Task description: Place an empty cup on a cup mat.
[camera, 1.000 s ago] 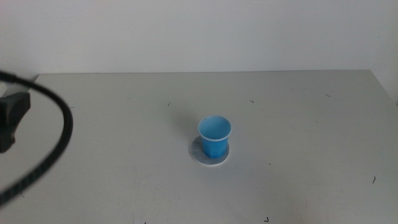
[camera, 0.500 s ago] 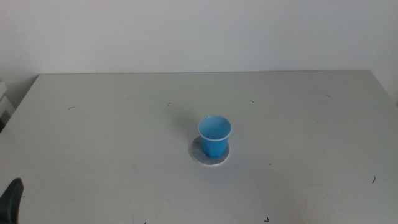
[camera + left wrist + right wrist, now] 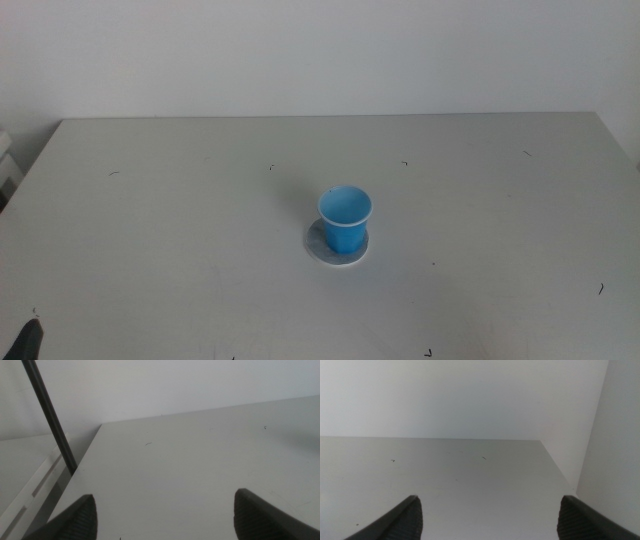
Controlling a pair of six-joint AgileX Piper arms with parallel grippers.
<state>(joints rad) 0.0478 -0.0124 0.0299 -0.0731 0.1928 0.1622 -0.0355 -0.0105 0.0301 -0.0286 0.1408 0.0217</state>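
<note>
blue cup standing on its mat, both grippers released

the cup (image 3: 345, 219) stands upright on the cup mat (image 3: 323, 248), a rim of mat showing around its base. the left gripper (image 3: 165, 512) is well apart from the mat, jaws spread over bare table (image 3: 480, 200), holding nothing. the right gripper (image 3: 487, 516), likewise spread and empty, sees neither cup nor mat.

A grey table (image 3: 480, 200) lies bare on all sides of a single obstacle near its middle: a blue cup (image 3: 345, 218) standing upright on a round cup mat (image 3: 318, 247). Open surface surrounds the pair, so there is room to pass on every side. The left gripper (image 3: 165, 515) sits at the near left corner, jaws wide apart, well away from the cup. The right gripper (image 3: 487, 517) also has its jaws spread, over bare tabletop.
</note>
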